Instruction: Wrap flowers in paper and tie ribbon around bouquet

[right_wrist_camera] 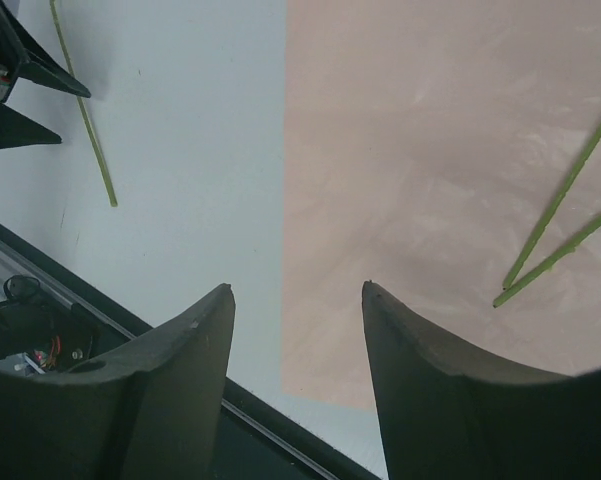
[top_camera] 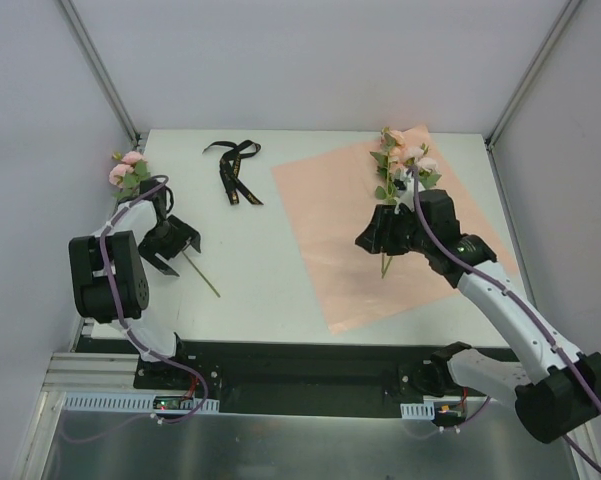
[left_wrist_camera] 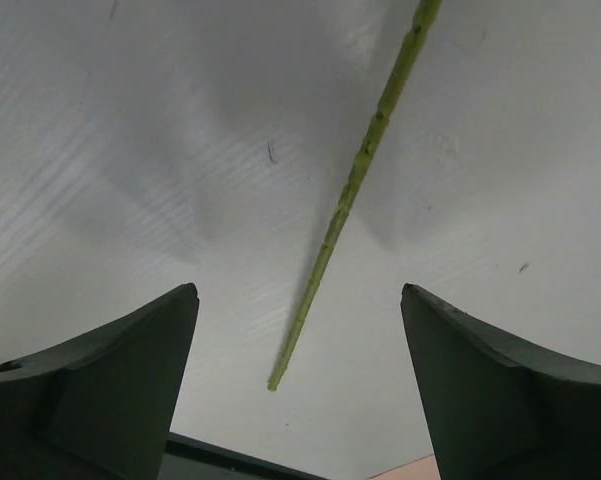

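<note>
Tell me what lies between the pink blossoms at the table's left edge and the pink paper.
The black ribbon lies there, loose on the table, touching neither the flowers nor the paper. The top external view shows it.

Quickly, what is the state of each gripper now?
Left gripper: open over a flower stem, not gripping it.
Right gripper: open, empty, above the paper.

Matt pink paper [top_camera: 330, 215], smooth white table [top_camera: 260, 265]
</note>
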Controlling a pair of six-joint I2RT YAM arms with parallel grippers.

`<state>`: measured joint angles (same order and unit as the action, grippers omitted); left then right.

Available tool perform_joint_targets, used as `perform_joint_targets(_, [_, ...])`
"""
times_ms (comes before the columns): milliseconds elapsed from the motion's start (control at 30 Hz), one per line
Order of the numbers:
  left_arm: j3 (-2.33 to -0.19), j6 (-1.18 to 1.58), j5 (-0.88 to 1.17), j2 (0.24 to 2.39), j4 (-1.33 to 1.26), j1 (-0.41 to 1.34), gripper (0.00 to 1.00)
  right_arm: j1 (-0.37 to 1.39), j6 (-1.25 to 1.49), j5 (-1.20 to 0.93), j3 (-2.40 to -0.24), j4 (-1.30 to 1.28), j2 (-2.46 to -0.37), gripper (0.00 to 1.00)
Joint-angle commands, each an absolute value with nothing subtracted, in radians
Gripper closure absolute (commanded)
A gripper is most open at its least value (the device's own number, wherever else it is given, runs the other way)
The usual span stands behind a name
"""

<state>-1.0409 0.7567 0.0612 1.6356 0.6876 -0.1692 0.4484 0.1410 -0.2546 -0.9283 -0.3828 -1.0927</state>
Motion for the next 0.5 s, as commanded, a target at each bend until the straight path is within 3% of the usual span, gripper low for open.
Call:
perform_joint_targets(0, [-1.127, 0.788, -0.078, 1.715, 0.719, -0.16, 0.18, 0.446, 0.084, -0.203, -0.904, -0.403, -1.017, 0.43])
perform_joint_targets(333, [-1.189, 0.796, -0.205, 1.818, 0.716, -0.088, 0.39, 0.446, 0.072, -0.209, -0.861, -0.408, -1.04, 0.43])
perform_joint_targets(467, [-1.18, 0.799, -0.219, 1.836, 0.719, -0.08, 0.58, 0.446, 0.074, -0.204, -0.867, -0.417, -1.029, 0.43])
